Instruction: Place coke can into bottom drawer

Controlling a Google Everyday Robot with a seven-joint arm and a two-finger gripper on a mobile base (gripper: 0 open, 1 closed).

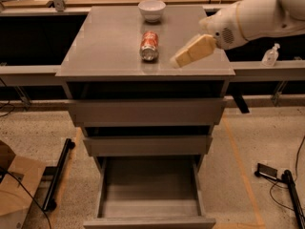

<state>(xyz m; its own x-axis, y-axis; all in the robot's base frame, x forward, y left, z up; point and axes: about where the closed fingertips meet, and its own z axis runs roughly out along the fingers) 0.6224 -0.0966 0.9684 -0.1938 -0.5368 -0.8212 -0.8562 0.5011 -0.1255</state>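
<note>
Coke can (149,46) lying on its side on the counter (105,46), one silver end facing the camera, just left of the gripper (178,59) and apart from it. Gripper tan, hovering over the counter's right front part, tip angled down and left toward the can; open or closed, cannot tell. White arm (252,15) reaching in from the upper right, behind the gripper. White bowl (152,9) upright beyond the can, up and left of the gripper, near the counter's back edge. Bottom drawer (150,185) pulled out, well below the gripper and a little to its left. Two wider grey fronts (145,111) stacked between the gripper's level and that drawer. Clear bottle (270,55) on a ledge to the gripper's right, under the arm. Cardboard box (16,190) on the floor, far down and left.
</note>
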